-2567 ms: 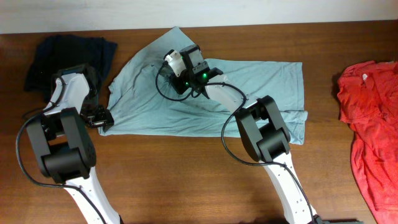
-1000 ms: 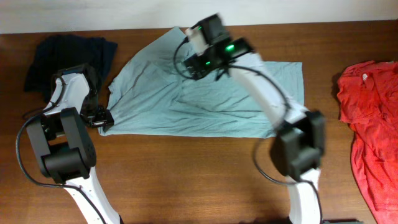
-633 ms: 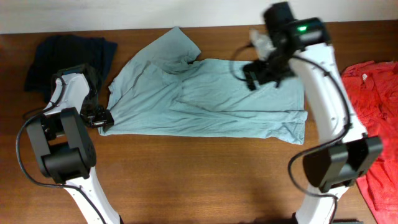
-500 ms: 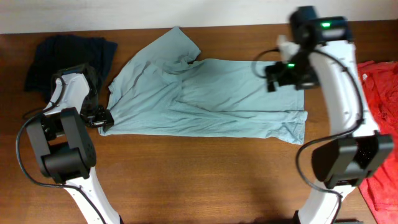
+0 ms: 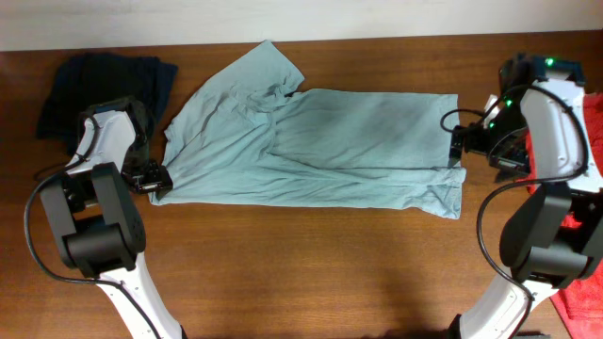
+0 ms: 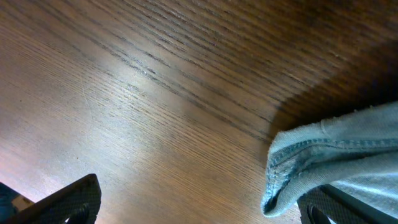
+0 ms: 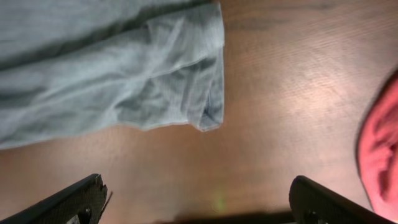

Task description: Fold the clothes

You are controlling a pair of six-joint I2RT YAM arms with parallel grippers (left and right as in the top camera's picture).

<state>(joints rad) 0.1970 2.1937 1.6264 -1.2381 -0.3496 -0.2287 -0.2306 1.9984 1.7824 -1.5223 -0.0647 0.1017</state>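
Two sets of jaws stand spread wide at opposite ends of a pale grey-teal T-shirt [image 5: 311,146], neither pinching anything. Closest to the left wrist camera, the left gripper [image 6: 199,208] hangs low over the bare desk [image 6: 124,93]. The garment's stitched corner [image 6: 323,158] curls just inside its right-hand finger, off centre in the gap and not clamped.

At the other end, the right gripper [image 7: 199,205] looks down on the hem end of the same garment. The hem corner [image 7: 208,115] lies ahead of the open fingers, roughly on their centre line but clear of the tips, with wood showing between.

Seen from above, the T-shirt lies lengthwise across the middle of the desk, sleeves toward the left and hem toward the right, creased and already folded in half lengthwise. It looks to have been laid flat so that the next fold can be made, with one arm posted at each end to take a corner apiece. Judging by the layout, one fold has already been made.

Farther out, a red shirt [image 7: 380,155] sits at the right edge, partly behind the right arm. A dark navy garment [image 5: 104,80] is bunched at the far left corner. Both are apart from the jaws, seemingly waiting their turn.
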